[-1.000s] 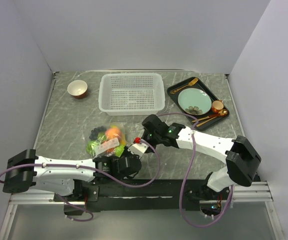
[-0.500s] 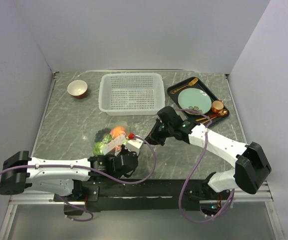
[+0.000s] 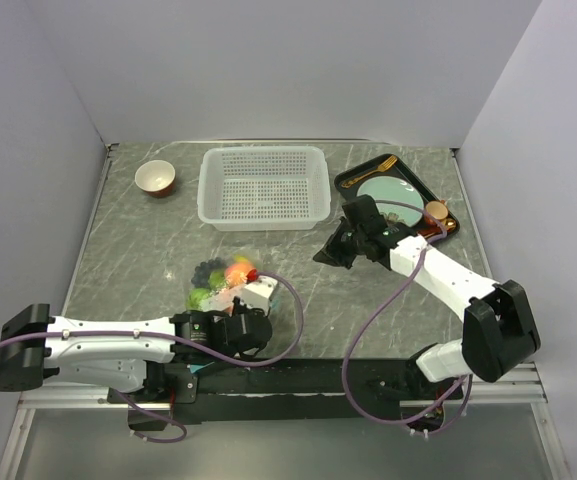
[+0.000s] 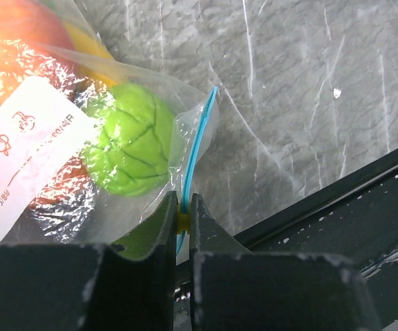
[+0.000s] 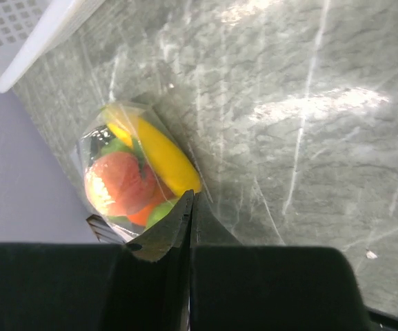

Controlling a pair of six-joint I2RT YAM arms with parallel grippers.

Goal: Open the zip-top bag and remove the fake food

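Note:
The zip-top bag (image 3: pixel 220 280) lies on the marble table in front of the left arm, stuffed with fake food (image 3: pixel 233 270). My left gripper (image 3: pixel 241 298) is shut on the bag's teal zip strip (image 4: pixel 197 141), pinching the small yellow slider (image 4: pixel 183 219). Inside the plastic, the left wrist view shows a green fruit (image 4: pixel 130 148), a peach (image 4: pixel 12 41) and a white label (image 4: pixel 26 148). My right gripper (image 3: pixel 321 256) hangs to the right of the bag, apart from it and shut on nothing. The right wrist view shows the bag (image 5: pixel 140 172) beyond the closed fingertips, with the yellow banana (image 5: pixel 161 155) inside.
A white perforated basket (image 3: pixel 264 186) stands at the back centre, with a small bowl (image 3: pixel 155 177) to its left. At the back right, a black tray (image 3: pixel 351 181) carries a pale-green plate (image 3: pixel 386 197), a copper cup (image 3: pixel 435 211) and utensils. The table's black front rail (image 4: pixel 336 207) runs close to the bag.
My right gripper has drawn away from the bag, up and to the right toward the tray. The left gripper keeps its grip on the zip strip; bag shifted slightly.

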